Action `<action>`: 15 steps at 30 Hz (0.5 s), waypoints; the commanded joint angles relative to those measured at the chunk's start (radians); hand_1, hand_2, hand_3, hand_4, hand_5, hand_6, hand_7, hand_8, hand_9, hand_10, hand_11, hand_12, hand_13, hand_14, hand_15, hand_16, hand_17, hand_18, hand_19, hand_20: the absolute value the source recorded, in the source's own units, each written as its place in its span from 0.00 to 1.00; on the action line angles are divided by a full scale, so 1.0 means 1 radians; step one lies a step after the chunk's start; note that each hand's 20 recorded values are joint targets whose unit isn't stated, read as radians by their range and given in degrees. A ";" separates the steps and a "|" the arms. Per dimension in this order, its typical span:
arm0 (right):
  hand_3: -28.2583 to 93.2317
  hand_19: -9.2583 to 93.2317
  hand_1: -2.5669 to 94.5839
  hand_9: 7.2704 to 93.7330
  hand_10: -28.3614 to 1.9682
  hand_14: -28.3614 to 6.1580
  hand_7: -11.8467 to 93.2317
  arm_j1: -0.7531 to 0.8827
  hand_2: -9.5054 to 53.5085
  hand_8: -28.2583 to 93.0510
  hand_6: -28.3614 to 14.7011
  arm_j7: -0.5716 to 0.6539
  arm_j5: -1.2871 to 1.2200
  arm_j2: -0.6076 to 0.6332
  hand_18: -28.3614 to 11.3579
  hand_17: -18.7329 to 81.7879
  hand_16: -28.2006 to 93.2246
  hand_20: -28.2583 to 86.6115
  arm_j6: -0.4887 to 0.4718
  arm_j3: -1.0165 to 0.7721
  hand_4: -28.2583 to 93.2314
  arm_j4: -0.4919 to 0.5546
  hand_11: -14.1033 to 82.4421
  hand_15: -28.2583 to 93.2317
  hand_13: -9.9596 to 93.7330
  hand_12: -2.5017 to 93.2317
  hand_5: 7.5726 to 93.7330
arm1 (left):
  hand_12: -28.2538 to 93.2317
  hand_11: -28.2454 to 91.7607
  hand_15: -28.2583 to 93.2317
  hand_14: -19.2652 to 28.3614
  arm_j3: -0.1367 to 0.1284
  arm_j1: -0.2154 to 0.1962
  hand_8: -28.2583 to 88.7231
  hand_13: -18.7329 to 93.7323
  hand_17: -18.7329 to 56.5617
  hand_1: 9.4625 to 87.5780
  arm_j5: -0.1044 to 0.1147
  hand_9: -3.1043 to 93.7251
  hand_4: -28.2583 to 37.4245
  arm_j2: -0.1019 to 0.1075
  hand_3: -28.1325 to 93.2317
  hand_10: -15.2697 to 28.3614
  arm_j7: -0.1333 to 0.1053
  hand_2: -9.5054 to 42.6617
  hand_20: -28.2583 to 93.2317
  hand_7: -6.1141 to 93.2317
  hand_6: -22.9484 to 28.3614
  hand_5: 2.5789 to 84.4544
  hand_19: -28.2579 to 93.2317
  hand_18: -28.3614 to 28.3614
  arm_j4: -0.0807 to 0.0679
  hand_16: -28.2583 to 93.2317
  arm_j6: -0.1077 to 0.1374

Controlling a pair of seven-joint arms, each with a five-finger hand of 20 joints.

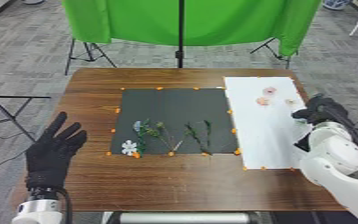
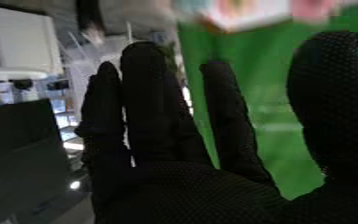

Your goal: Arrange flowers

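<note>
Left hand [image 1: 49, 157]: slightly open, fingers straight and apart, at the left edge of the table [image 1: 175, 187]. Right hand [image 1: 325, 111]: fingers extended and apart, thumb set off to the side, beside the right edge of the sheet [image 1: 269, 142]; nothing is seen in its grasp. The step in hand appears to be selection of a flower, with the layout part made. The next move calls for lowering the right hand to the chosen piece and closing thumb and fingers lightly; thin parts may bend or slide.

White flower [image 1: 129, 147]: flat, with rounded lobes, at the near left corner of the mat [image 1: 171, 105]. Stems [image 1: 160, 135]: slender, green and leafy, some splayed, lying along the mat's near edge. Blue flower [image 1: 137, 126]: small, clustered, near the mat's left edge. The mat is dark, matt and rectangular; the sheet is white and smooth. Orange tabs [image 1: 159, 88] line their borders. Blooms [image 1: 262, 101]: pale pink, roundish, soft-looking, toward the sheet's far edge. Cloth [image 1: 198, 25]: green, draped beyond the table's far edge
</note>
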State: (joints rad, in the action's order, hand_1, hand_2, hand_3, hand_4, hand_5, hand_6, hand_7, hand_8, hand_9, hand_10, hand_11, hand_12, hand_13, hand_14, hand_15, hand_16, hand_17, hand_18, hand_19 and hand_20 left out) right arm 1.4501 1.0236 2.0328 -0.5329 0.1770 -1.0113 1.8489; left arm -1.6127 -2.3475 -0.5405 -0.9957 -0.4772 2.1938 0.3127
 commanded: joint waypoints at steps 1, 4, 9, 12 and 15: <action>0.86 0.88 0.39 0.45 0.25 0.34 0.26 -0.121 0.00 0.13 0.66 0.044 -0.043 -0.002 0.07 0.44 0.31 0.55 -0.018 0.128 0.00 -0.088 0.35 0.85 0.54 0.18 0.46 | 0.32 0.44 0.73 1.00 -0.007 -0.006 0.17 0.38 0.20 0.14 -0.022 0.40 0.00 -0.028 0.90 0.82 0.048 0.32 0.53 0.14 0.59 0.39 0.70 1.00 -0.001 0.15 -0.024; 0.86 0.88 0.40 0.48 0.28 0.36 0.27 -0.169 0.00 0.12 0.69 0.041 -0.035 0.010 0.09 0.44 0.31 0.54 0.005 0.203 0.00 -0.121 0.35 0.84 0.56 0.18 0.49 | 0.32 0.44 0.73 1.00 -0.011 -0.006 0.17 0.38 0.21 0.15 -0.032 0.40 0.00 -0.037 0.90 0.82 0.059 0.32 0.54 0.14 0.59 0.39 0.70 1.00 0.000 0.15 -0.028; 0.87 0.88 0.48 0.66 0.45 0.51 0.28 -0.194 0.00 0.12 0.73 0.060 0.010 0.003 0.13 0.48 0.34 0.54 0.031 0.269 0.00 -0.146 0.39 0.80 0.69 0.18 0.61 | 0.32 0.44 0.73 1.00 -0.010 -0.002 0.17 0.38 0.21 0.15 -0.028 0.40 0.00 -0.035 0.90 0.82 0.064 0.32 0.56 0.14 0.59 0.40 0.69 1.00 -0.002 0.15 -0.028; 0.84 0.88 0.54 0.75 0.54 0.61 0.29 -0.204 0.00 0.14 0.72 0.045 0.067 0.007 0.18 0.51 0.41 0.54 0.072 0.319 0.00 -0.169 0.36 0.76 0.73 0.23 0.67 | 0.32 0.44 0.73 1.00 -0.015 0.000 0.17 0.38 0.21 0.15 -0.039 0.40 0.00 -0.048 0.90 0.82 0.081 0.32 0.56 0.14 0.59 0.40 0.69 1.00 -0.002 0.14 -0.035; 0.79 0.89 0.65 0.91 0.72 0.84 0.36 -0.217 0.00 0.22 0.68 0.047 0.093 0.012 0.31 0.56 0.48 0.53 0.137 0.358 0.00 -0.188 0.26 0.68 0.82 0.36 0.80 | 0.32 0.44 0.73 1.00 -0.008 -0.001 0.17 0.38 0.21 0.15 -0.030 0.40 0.00 -0.037 0.90 0.82 0.065 0.32 0.57 0.14 0.60 0.40 0.68 1.00 -0.003 0.14 -0.032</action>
State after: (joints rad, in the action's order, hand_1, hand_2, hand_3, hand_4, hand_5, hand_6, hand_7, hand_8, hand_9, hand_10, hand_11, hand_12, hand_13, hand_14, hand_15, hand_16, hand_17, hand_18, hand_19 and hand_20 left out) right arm 1.2334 1.0682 2.0533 -0.5319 0.2129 -0.7204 1.6976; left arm -1.6235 -2.3450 -0.5657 -1.0230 -0.4197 2.1939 0.2931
